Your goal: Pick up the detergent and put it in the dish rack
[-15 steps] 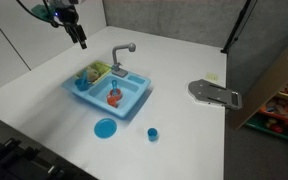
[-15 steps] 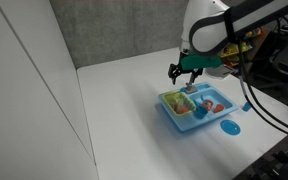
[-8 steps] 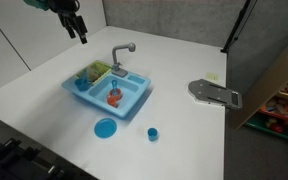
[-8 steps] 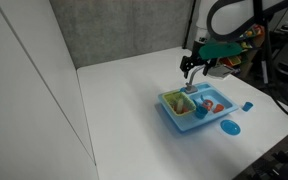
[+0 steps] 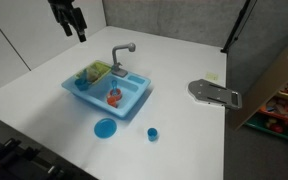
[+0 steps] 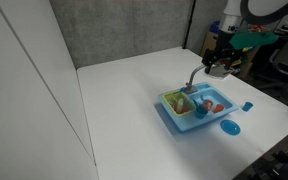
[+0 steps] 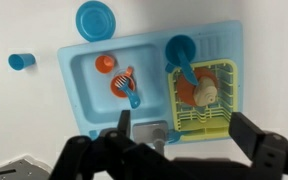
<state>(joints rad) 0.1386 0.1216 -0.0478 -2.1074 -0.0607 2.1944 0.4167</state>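
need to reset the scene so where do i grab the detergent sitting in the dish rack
Grip the detergent by its body, from straight above: the dish rack walls close off its sides. A red-orange item lies right beside it, so probably close along the rack's length, away from that item. Finer shape is too blurry to tell.

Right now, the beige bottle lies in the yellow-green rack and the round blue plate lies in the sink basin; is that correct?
Not quite: the plate lies on the table outside the sink, as the wrist view shows. The beige bottle does lie in the yellow-green rack.
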